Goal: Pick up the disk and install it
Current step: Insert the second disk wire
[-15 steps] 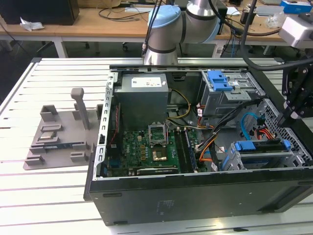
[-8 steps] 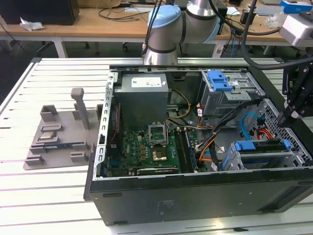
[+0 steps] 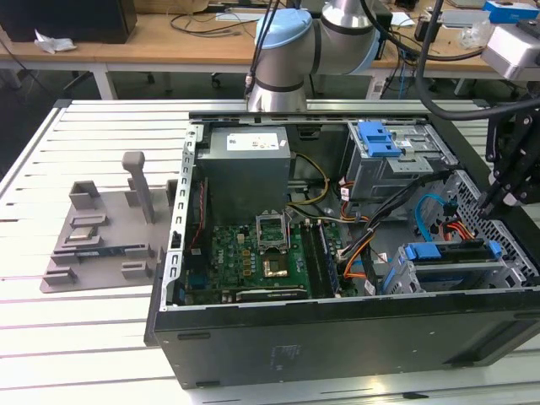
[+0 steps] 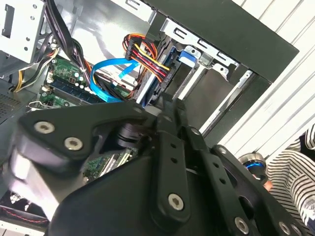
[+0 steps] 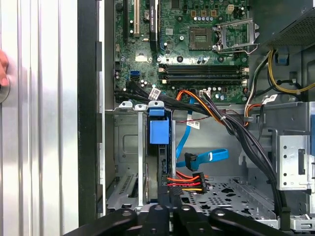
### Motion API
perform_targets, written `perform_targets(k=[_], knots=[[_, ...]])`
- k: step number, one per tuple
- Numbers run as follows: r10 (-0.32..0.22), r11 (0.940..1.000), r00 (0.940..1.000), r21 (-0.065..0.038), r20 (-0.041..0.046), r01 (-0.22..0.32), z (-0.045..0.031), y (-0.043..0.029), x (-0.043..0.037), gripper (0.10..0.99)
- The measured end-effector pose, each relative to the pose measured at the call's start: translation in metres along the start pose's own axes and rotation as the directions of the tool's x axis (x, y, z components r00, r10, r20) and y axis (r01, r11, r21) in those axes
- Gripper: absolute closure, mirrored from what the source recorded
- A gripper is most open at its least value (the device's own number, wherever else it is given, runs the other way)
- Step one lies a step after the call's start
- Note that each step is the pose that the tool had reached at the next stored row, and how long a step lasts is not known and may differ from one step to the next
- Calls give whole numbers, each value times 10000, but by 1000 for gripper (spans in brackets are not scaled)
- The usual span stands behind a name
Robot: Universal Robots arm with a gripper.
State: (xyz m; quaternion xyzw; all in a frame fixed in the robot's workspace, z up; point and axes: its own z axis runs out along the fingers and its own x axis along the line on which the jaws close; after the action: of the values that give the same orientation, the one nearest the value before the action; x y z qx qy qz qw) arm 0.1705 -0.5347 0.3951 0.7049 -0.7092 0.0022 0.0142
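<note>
Fingers (image 4: 166, 105) are pressed together with nothing between them. In the exterior view the gripper (image 3: 499, 196) hangs over the drive cage (image 3: 506, 272) at the exterior view's right end of the open PC case (image 3: 337, 337). The disk (image 3: 451, 251) sits on edge in a cage slot, blue rail up. In the first wrist view the fingertips (image 5: 172, 195) are at the disk's (image 5: 160, 164) end, just beside the red-yellow power connector (image 5: 189, 181). The case rests on a slatted tabletop (image 3: 84, 337).
</note>
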Motion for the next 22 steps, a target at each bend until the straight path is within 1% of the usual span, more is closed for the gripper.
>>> perform_targets(k=[2, 3, 4, 8, 11, 13, 17, 20, 22], knots=[[0, 10000, 10000, 0, 1, 0, 0, 0, 0, 792], [0, 10000, 10000, 0, 1, 0, 0, 0, 0, 792], [0, 10000, 10000, 0, 1, 0, 0, 0, 0, 725], [-1, 10000, 10000, 0, 2, 1, 0, 1, -1, 725], [1, 10000, 10000, 0, 1, -1, -1, 13, -27, 725], [0, 10000, 10000, 0, 2, 0, -1, 32, -61, 725], [0, 10000, 10000, 0, 2, 0, 0, 63, -71, 725], [0, 10000, 10000, 0, 2, 0, 0, 112, -93, 725], [0, 10000, 10000, 0, 2, 0, 0, 129, -98, 725]])
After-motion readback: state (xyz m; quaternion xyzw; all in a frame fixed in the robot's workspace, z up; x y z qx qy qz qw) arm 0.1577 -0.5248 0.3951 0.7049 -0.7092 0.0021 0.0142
